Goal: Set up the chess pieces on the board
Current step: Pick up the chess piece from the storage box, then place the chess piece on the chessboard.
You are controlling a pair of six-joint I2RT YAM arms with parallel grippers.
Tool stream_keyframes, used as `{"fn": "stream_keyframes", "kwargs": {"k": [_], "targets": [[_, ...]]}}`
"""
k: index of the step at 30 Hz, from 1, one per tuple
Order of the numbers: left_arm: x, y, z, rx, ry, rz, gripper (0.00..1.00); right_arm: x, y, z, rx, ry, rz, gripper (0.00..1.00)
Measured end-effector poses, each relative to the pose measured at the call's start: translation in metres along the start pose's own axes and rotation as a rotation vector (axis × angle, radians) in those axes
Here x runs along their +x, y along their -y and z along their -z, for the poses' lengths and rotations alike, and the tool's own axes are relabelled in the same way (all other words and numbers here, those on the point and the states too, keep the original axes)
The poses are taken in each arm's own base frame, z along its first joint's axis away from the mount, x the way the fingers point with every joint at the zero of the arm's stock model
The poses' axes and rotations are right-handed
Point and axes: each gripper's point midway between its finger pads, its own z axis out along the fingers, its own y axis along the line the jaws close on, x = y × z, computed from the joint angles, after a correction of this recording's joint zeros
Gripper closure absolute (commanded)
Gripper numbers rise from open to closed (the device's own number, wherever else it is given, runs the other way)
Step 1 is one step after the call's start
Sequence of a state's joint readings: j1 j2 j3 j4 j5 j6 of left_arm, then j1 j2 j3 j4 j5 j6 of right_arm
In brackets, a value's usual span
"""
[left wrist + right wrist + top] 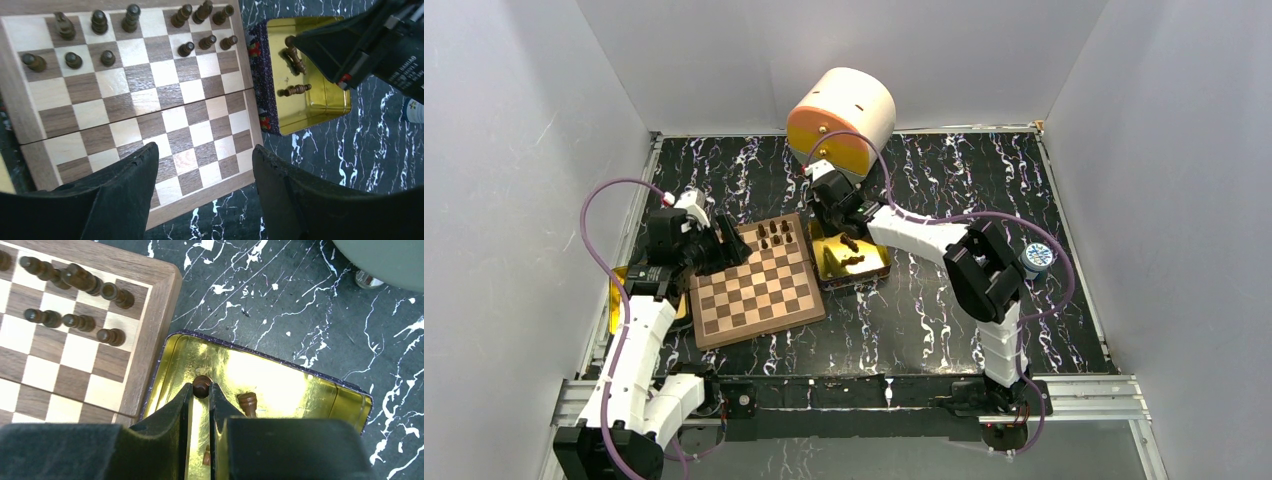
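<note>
The wooden chessboard (759, 285) lies left of centre, also in the left wrist view (150, 100) and the right wrist view (70, 365). Several tiny dark brown chess pieces (776, 234) stand in two rows at its far edge (200, 30) (75, 295). My right gripper (202, 388) is inside the gold tin (280, 385) and is shut on a dark piece (202, 385) at its fingertips. More pieces lie in the tin (247, 402) (295, 90). My left gripper (205, 155) is open and empty above the board's far left part.
The gold tin (849, 262) sits right against the board's right side. A round orange and cream container (842, 118) stands at the back. A small blue and white object (1036, 257) lies at the right. A gold lid (616, 300) lies left of the board.
</note>
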State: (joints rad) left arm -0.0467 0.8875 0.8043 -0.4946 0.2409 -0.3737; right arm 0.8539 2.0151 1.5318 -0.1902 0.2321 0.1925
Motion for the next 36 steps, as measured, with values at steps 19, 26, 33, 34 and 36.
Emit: {"fn": "stream_keyframes", "kwargs": {"k": [19, 26, 33, 34, 36], "targets": [[-0.031, -0.011, 0.031, -0.127, 0.125, -0.035, 0.35, -0.009, -0.084, 0.046, -0.171, 0.038, 0.008, 0.79], [-0.036, -0.012, 0.041, -0.140, 0.167, -0.038, 0.35, 0.010, -0.114, 0.042, -0.196, 0.019, 0.059, 0.78], [-0.036, -0.012, 0.040, -0.138, 0.164, -0.037, 0.35, 0.042, -0.120, 0.015, -0.180, -0.043, 0.091, 0.74], [-0.036, -0.011, 0.040, -0.137, 0.163, -0.037, 0.35, 0.045, -0.120, 0.012, -0.176, -0.049, 0.093, 0.73], [-0.036, -0.011, 0.040, -0.134, 0.162, -0.037, 0.35, 0.045, -0.120, 0.011, -0.173, -0.048, 0.094, 0.69]]}}
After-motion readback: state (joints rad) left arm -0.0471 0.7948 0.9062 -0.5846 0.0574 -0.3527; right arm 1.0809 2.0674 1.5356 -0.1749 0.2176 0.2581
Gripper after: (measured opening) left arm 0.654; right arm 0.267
